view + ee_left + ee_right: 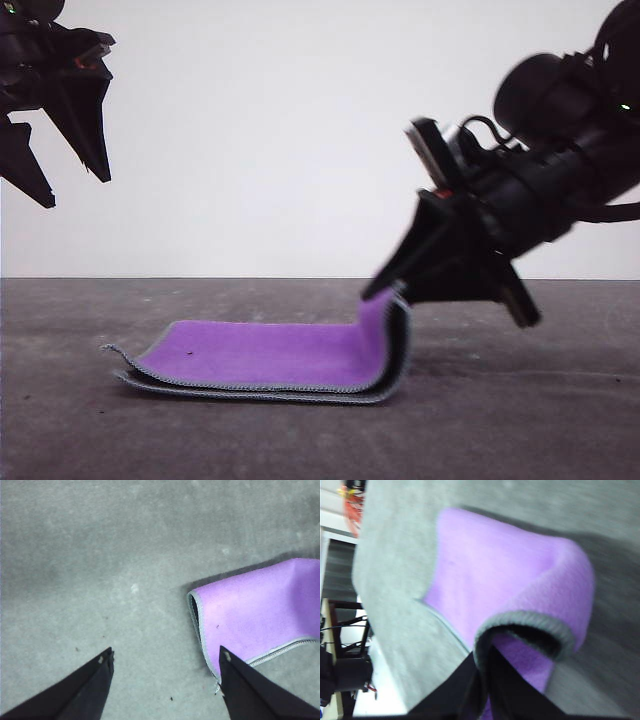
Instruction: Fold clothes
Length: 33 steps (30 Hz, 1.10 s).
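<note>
While the cloth lies folded on the grey tabletop with its purple face up, the right gripper has its fingers pinched shut on the raised edge at the cloth's three o'clock side in the front view. That edge curls upward off the tabletop, so the dark grey face and the light grey stitched edging show along the bend, and two layers are visible along the near side, one lying on the other. At the nine o'clock end the cloth's corners sit slightly lifted and a little apart from each other. In the right wrist view the black fingers meet on the curled hem, where the grey edging forms an arch with a dark hollow under it and purple fabric spreads beyond it toward twelve o'clock. The left gripper hangs high at about ten o'clock in the front view, well above the tabletop and well apart from the cloth, its two black fingers spread wide and holding nothing. In the left wrist view bare tabletop fills the gap between those spread fingers, and the cloth's folded end with its stitched edging lies at about three o'clock, partly behind one fingertip. A white wall stands behind the tabletop.
</note>
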{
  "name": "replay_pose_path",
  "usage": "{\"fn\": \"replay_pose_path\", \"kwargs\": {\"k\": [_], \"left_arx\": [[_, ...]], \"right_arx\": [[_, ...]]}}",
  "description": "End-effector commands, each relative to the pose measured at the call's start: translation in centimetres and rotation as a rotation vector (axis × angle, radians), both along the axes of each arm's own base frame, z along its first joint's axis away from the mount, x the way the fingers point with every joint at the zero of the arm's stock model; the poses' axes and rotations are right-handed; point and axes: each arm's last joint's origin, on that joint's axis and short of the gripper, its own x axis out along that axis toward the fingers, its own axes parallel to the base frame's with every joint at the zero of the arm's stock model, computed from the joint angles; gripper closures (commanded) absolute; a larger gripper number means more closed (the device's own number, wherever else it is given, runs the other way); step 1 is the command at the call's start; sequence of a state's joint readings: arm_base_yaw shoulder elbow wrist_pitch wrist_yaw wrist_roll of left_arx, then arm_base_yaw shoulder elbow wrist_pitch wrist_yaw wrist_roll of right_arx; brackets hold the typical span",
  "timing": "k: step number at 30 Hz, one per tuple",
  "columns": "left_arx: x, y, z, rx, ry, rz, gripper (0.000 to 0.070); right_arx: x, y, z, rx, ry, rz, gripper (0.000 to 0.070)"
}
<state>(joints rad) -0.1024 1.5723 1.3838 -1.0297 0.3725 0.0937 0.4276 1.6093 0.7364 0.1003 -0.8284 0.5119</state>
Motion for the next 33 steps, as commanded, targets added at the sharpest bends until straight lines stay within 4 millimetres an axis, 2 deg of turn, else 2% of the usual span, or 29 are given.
{"fn": "replay_pose_path", "kwargs": {"k": [1, 6, 12, 21, 33], "left_arx": [[0.4, -0.1, 0.1, 0.000, -0.002, -0.006, 0.0298], [0.4, -0.1, 0.1, -0.001, -0.002, -0.004, 0.0298], [0.4, -0.1, 0.1, -0.001, -0.003, -0.004, 0.0298], [0.4, -0.1, 0.1, -0.001, -0.002, -0.003, 0.0298], [0.4, -0.1, 0.1, -0.001, -0.004, -0.003, 0.0298]], "right_arx": [[0.1, 0.8, -0.1, 0.025, 0.031, -0.010, 0.0691], [-0.1, 2.4, 0.2, 0.065, 0.013, 0.002, 0.0691], [-0.2, 4.3, -0.6, 0.065, 0.027, 0.033, 0.0691], [0.7, 6.9, -1.3, 0.073, 0.042, 0.072, 0.0691], [2.1, 9.1, -0.6, 0.091, 0.020, 0.083, 0.0691]]}}
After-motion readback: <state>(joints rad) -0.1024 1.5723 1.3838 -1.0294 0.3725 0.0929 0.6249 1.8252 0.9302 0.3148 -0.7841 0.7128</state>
